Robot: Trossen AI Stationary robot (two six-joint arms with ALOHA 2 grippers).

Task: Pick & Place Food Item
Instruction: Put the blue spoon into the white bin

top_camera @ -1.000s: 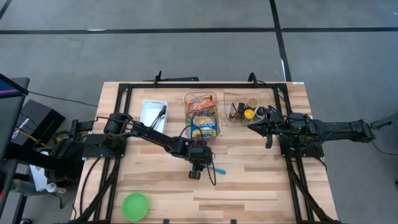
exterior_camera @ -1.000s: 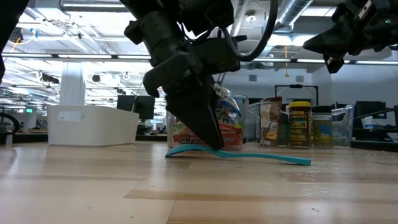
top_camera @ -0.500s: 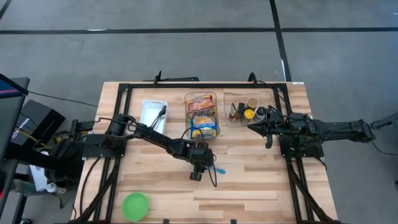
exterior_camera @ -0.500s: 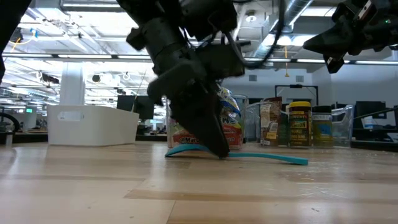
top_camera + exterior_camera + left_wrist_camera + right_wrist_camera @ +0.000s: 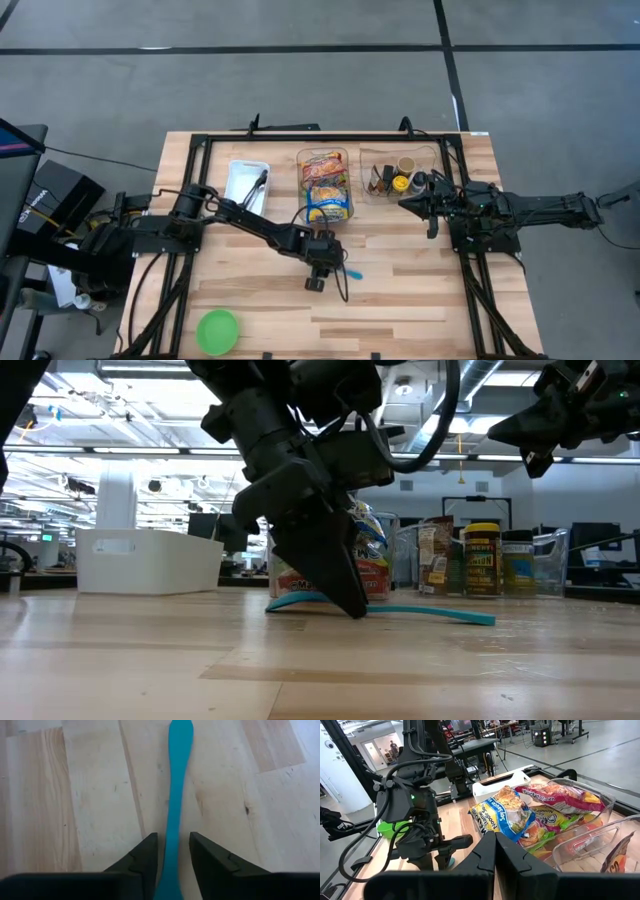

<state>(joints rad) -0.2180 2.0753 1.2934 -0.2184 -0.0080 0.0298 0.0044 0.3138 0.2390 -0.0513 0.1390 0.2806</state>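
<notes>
Left wrist view: left gripper (image 5: 173,855) fingers straddling thin blue spatula (image 5: 176,795), not clamped; slip likely. Right gripper (image 5: 405,204) closed, parked centre right.

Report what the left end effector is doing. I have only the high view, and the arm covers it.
Observer: In the left wrist view, the left end effector straddles the teal utensil, one finger on each side.
Operator: Confirm whether it is gripped.
Observer: Not yet: a thin gap shows between the utensil and one of the fingers.
Operator: Give me its height.
Observer: In the low view, the fingertips are down at the table, and the utensil lies on the wood.
</notes>
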